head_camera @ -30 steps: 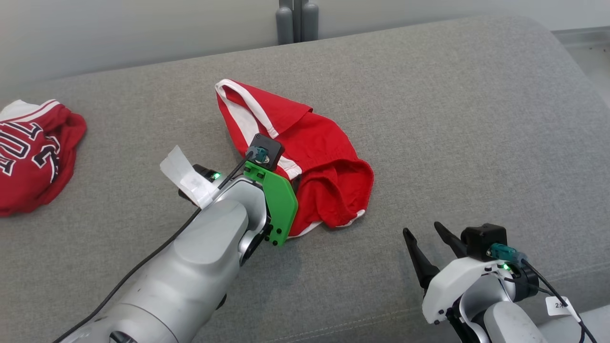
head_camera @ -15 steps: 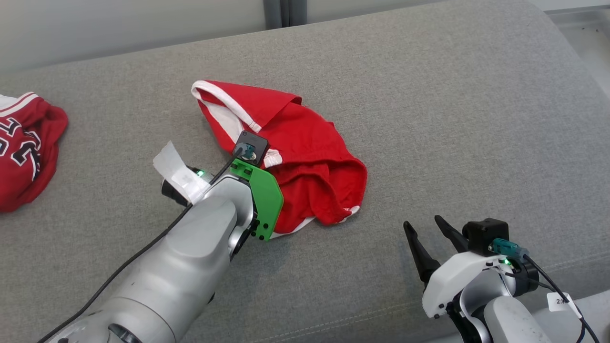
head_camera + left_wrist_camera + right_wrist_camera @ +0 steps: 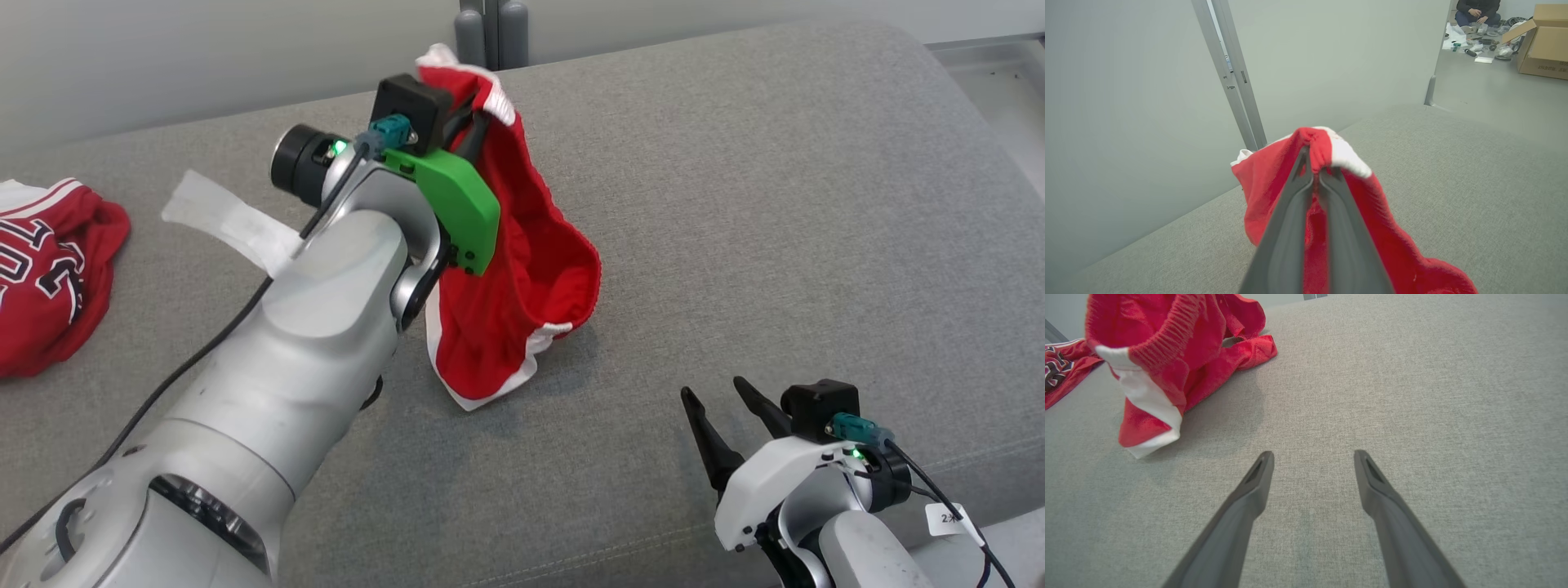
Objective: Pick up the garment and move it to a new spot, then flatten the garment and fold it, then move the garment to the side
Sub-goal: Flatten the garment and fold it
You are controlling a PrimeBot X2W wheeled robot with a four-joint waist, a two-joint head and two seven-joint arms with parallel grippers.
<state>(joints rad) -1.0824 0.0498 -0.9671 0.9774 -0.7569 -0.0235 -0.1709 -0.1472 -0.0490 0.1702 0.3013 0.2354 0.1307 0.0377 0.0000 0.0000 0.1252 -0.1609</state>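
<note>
The garment (image 3: 522,269) is red with white trim. It hangs from my left gripper (image 3: 1312,154), which is shut on a bunched fold at its top. In the head view the left gripper (image 3: 472,102) is raised over the back of the grey cushion, and the garment's lower edge still touches the fabric surface. The right wrist view shows the garment (image 3: 1167,347) at the upper left, draped and partly lifted. My right gripper (image 3: 716,392) rests low at the front right, open with nothing between its fingers, a short way from the cloth; it also appears as the right gripper (image 3: 1313,454).
A second red jersey (image 3: 41,278) with lettering lies at the far left. The grey cushion (image 3: 775,204) stretches wide to the right. A pale wall and grey posts (image 3: 488,28) stand behind. A person (image 3: 1478,10) and a cardboard box (image 3: 1545,41) are far off.
My left gripper has shut on the garment and lifted it up and toward the back of the cushion. The right arm has stayed put. The camera has shifted slightly.
</note>
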